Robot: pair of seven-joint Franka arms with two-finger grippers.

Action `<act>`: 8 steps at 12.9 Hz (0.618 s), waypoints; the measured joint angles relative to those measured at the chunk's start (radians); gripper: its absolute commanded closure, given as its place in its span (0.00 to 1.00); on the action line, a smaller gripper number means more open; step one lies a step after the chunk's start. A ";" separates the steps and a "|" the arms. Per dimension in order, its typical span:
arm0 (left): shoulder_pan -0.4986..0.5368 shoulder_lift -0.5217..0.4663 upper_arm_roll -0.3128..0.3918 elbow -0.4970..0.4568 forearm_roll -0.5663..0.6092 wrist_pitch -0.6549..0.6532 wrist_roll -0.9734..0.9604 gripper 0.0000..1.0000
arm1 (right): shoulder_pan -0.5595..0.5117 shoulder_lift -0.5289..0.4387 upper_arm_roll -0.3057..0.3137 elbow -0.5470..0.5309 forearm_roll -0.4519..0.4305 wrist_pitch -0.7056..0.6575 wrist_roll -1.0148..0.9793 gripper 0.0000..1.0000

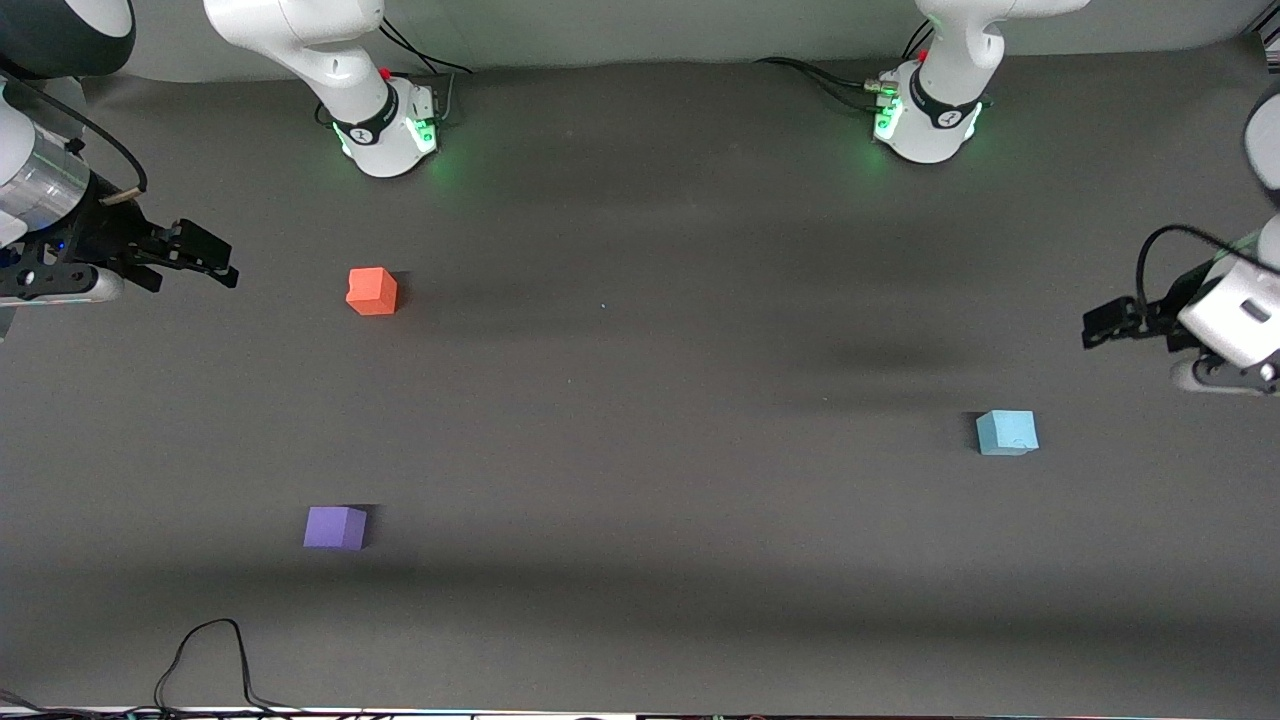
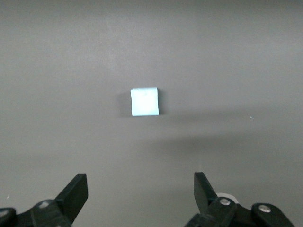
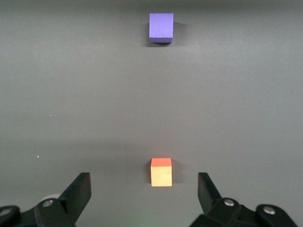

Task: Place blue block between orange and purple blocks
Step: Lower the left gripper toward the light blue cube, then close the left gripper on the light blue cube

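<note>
The sky-blue block (image 1: 1007,432) lies on the grey table toward the left arm's end; it also shows in the left wrist view (image 2: 144,101). The orange block (image 1: 372,291) lies toward the right arm's end, and the purple block (image 1: 335,527) lies nearer to the front camera than it. Both show in the right wrist view, orange (image 3: 161,172) and purple (image 3: 161,27). My left gripper (image 1: 1100,325) (image 2: 140,189) is open and empty, up over the table's left arm end, apart from the blue block. My right gripper (image 1: 205,258) (image 3: 144,189) is open and empty, up over the right arm's end, apart from the orange block.
The two arm bases (image 1: 385,130) (image 1: 930,120) stand along the table's edge farthest from the front camera. A black cable (image 1: 210,660) loops onto the table at the edge nearest that camera. A bare stretch of grey table (image 1: 650,400) lies between the blue block and the other two.
</note>
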 measured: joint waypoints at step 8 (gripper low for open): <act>0.023 0.251 0.001 -0.192 0.005 0.475 0.002 0.00 | 0.000 0.001 0.000 -0.001 0.000 0.000 0.000 0.00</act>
